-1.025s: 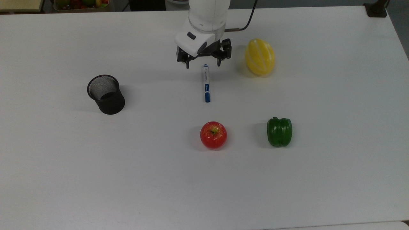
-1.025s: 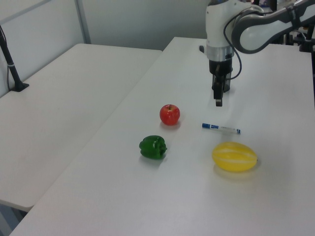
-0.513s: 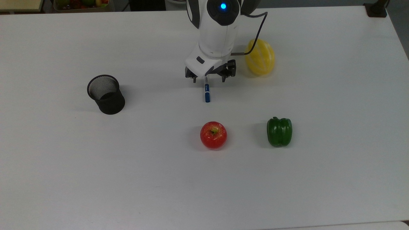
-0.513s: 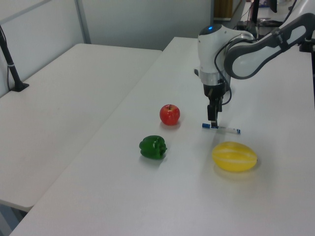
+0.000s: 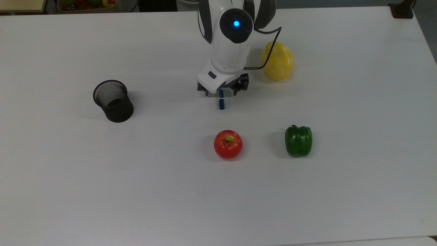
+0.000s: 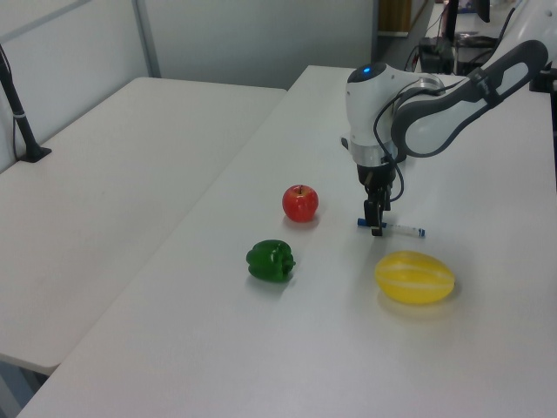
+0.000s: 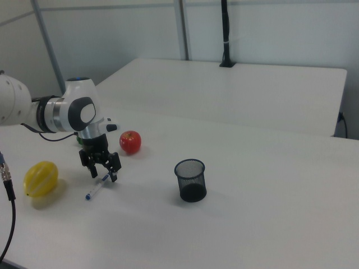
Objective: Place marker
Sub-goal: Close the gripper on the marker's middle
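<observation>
I am bringing the black two-finger gripper (image 5: 222,93) lower than a moment ago, fingers spread to straddle the slim white blue-capped marker (image 5: 221,101). The marker is lying flat on the white table (image 5: 102,177), well apart from the black mesh cup (image 5: 113,101), so I am grasping it near its blue-capped end.

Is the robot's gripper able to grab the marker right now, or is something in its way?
Probably yes. The gripper is open and low over the marker, a finger on each side, as the right view shows too. The marker lies flat on the table with the apple and yellow fruit well apart from it.
</observation>
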